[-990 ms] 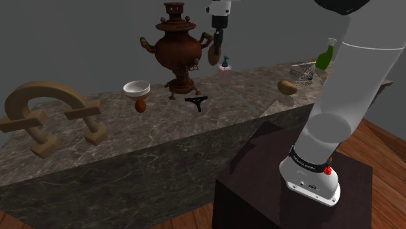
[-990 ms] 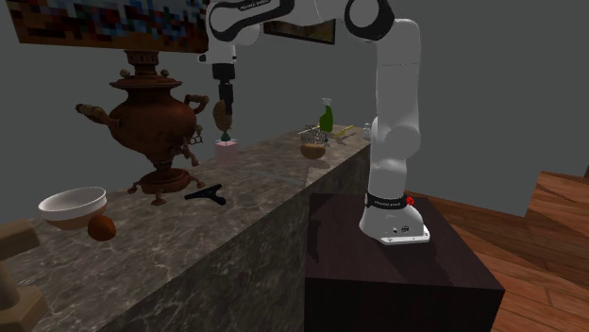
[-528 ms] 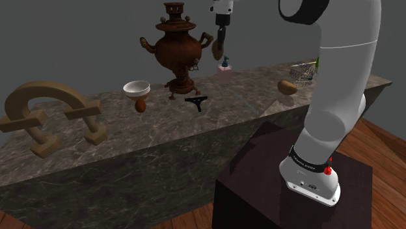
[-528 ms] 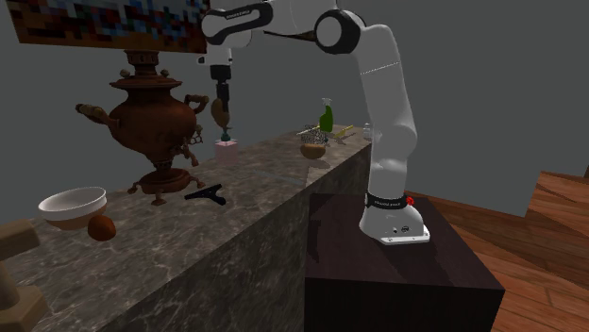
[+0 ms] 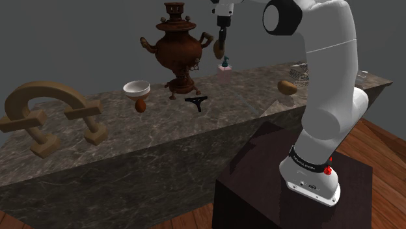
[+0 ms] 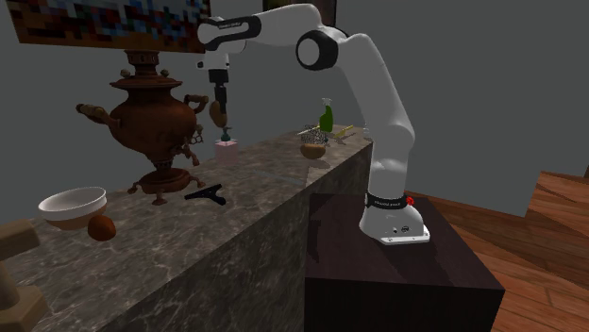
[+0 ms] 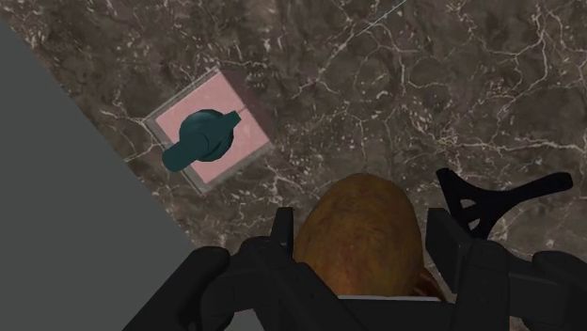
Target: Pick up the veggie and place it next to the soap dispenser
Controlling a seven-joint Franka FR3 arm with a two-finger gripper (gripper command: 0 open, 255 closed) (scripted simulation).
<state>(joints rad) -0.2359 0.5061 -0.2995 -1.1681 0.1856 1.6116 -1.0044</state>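
Observation:
My gripper point(image 5: 220, 47) is shut on a brown, oval potato point(image 5: 220, 51), holding it in the air above the marble counter point(image 5: 162, 130). Just below and beyond it stands the soap dispenser point(image 5: 225, 65), a pink block with a teal pump. In the second exterior view the potato point(image 6: 219, 113) hangs from the gripper point(image 6: 220, 106) right above the dispenser point(image 6: 226, 151). In the wrist view the potato point(image 7: 362, 235) is clasped between the black fingers point(image 7: 450, 246) of the gripper point(image 7: 362, 246), with the dispenser point(image 7: 209, 139) on the counter beside it, near the counter's back edge.
A copper samovar point(image 5: 175, 49) stands close to the dispenser. A small black object point(image 5: 196, 102) lies in front of the samovar. Farther along are a white bowl point(image 5: 136, 86), a wooden arch point(image 5: 49, 114), a second potato point(image 5: 287, 86), a wire basket point(image 5: 300, 70) and a green bottle point(image 6: 326, 116).
The gripper has carried the potato a little toward the back of the counter, over the soap dispenser. The arm's elbow has swung across toward the samovar.

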